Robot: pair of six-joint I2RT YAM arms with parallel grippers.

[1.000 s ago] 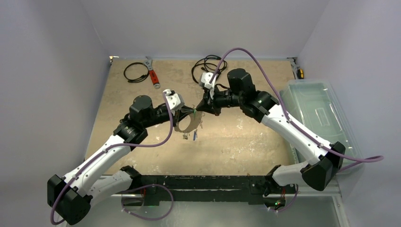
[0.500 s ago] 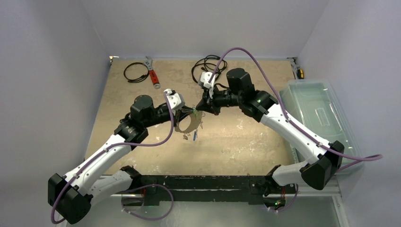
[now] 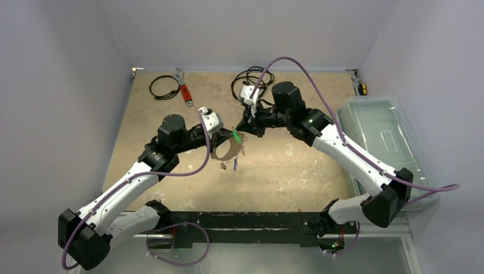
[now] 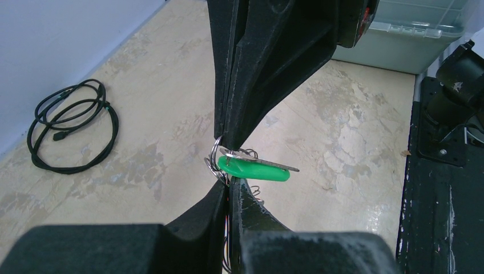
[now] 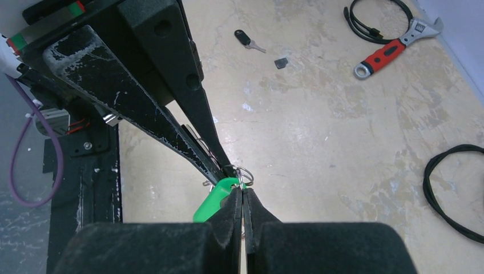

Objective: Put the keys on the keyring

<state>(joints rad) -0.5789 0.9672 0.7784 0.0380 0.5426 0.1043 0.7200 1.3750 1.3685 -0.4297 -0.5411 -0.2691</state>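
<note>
Over the mottled beige tabletop (image 3: 297,171), the right gripper (image 3: 241,130), pinched shut on the tiny green-tagged silver key (image 3: 235,135), had eased back a bit towards the far side from the left gripper (image 3: 224,135) clamping the big grey metal keyring (image 3: 217,155) mid-table, so probably not threaded yet.

key tag (image 4: 254,169): green | wrench (image 5: 394,48): red handle (silver head) | cable (image 4: 114,125): black | table (image 3: 297,171): mottled beige
</note>
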